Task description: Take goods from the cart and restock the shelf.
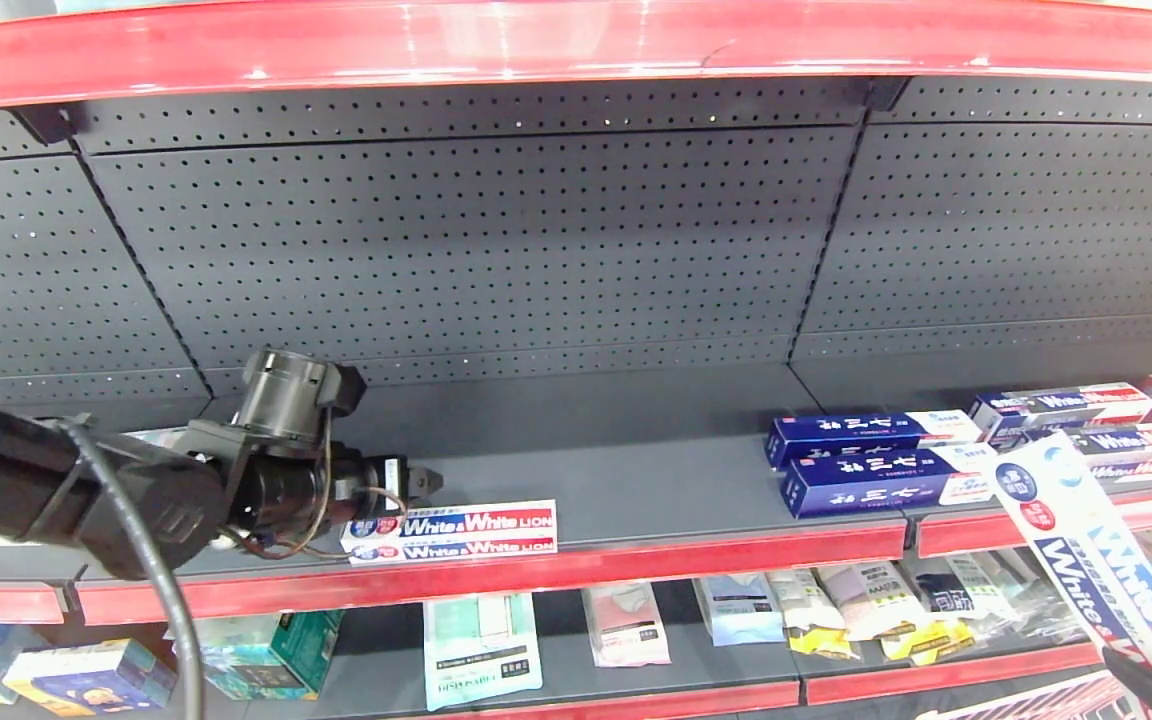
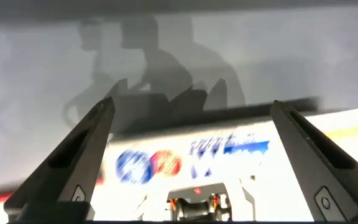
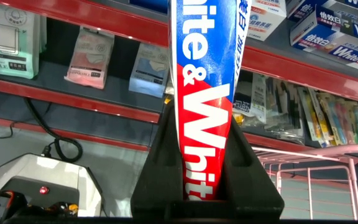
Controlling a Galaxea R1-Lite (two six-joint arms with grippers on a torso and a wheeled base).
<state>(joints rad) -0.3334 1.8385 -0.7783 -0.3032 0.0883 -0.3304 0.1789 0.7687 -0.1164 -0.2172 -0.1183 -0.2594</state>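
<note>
1. Lying flat on the grey metal shelf board point(image 1: 636, 450) is a long white toothpaste box with red and blue print point(image 1: 451, 532). It sits right at the front edge, just behind the red front strip point(image 1: 636, 565).
2. The left gripper point(image 1: 418, 482) is low over the same board, at the left end of that box. In the left wrist view its two black fingers point(image 2: 73, 162) are spread wide apart, and the box point(image 2: 229, 155) lies across the space between them. I cannot tell if they touch it.
3. A second long toothpaste box in white, blue and red point(image 1: 1086, 540) stands tilted at the lower right, in front of the shelf. The right gripper point(image 3: 202, 143) has its jaws squeezed tight on the red end of this box point(image 3: 204, 93).
4. Two dark blue boxes point(image 1: 866, 470) lie side by side on the board, well to the right of the first box.
5. More white boxes point(image 1: 1086, 410) lie past them, farther right.
6. A grey back wall full of little holes point(image 1: 486, 250) stands behind the board.
7. On the lower shelf lie flat packs, such as a white and green pack point(image 1: 481, 645) and a pink and white pack point(image 1: 626, 625).
8. A pink wire cart point(image 3: 328, 180) is near the right gripper, below the shelves.
</note>
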